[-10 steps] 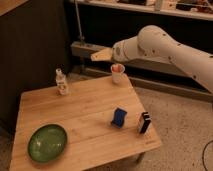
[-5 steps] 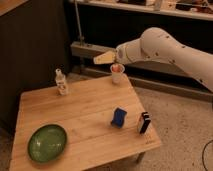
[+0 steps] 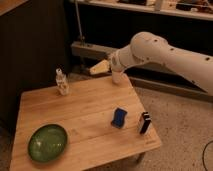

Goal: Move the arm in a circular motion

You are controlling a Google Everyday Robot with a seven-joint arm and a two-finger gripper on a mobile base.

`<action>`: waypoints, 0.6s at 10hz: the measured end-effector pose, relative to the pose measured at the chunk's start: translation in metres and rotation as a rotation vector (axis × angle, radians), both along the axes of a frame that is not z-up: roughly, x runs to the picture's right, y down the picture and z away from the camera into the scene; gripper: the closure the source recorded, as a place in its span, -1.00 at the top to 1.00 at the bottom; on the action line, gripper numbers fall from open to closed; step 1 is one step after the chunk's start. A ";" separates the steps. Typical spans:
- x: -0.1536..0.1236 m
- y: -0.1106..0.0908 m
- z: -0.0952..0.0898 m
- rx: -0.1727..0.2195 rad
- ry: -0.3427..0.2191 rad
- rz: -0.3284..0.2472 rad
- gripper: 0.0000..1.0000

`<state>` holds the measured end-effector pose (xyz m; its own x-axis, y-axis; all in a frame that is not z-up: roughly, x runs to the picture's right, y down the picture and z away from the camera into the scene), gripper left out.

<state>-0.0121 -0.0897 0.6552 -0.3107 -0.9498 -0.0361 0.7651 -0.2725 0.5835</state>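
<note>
**Gripper above far table edge; grip unclear**

The gripper (image 3: 100, 67), a flat tan wedge, hangs above the far edge of the table (image 3: 85, 107), to the right of the bottle (image 3: 62, 82) and apart from it. I cannot tell whether it is released or clenched.

Surface and room: The table is low and made of light wooden planks. It stands on a pale speckled floor (image 3: 185, 117).
- The clear bottle stands upright near the far left corner.
- A green bowl (image 3: 48, 142) sits at the near left.
- A blue box (image 3: 119, 118) stands right of centre.
- A dark box (image 3: 144, 123) stands upright just beside the blue box, near the right edge. The two do not touch.

A dark wall (image 3: 35, 45) fills the left background. A metal rail (image 3: 87, 50) runs behind the table.

Orientation: The arm (image 3: 155, 50) is white and thick, and reaches in above the floor and the table's far right corner. Its long axis climbs leftward from the right side to a rounded joint. From there it bends down and left to the gripper. The tip points left and slightly downward.

Obscured: The picture's right edge cuts off the arm's base. A pale object (image 3: 118, 78) stands at the table's far edge under the wrist. The arm hides its top, but it is a white cup. Items on the shelf along the top are too dim to name. The picture's lower edge cuts off the table's near left corner.
</note>
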 end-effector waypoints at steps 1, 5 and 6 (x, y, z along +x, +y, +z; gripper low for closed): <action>0.001 0.018 -0.004 -0.015 0.013 -0.023 0.60; -0.011 0.087 -0.033 -0.031 0.003 -0.080 0.60; -0.016 0.099 -0.042 -0.023 -0.011 -0.086 0.60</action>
<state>-0.0284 0.0089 0.6136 -0.3907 -0.9203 -0.0186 0.7332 -0.3233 0.5982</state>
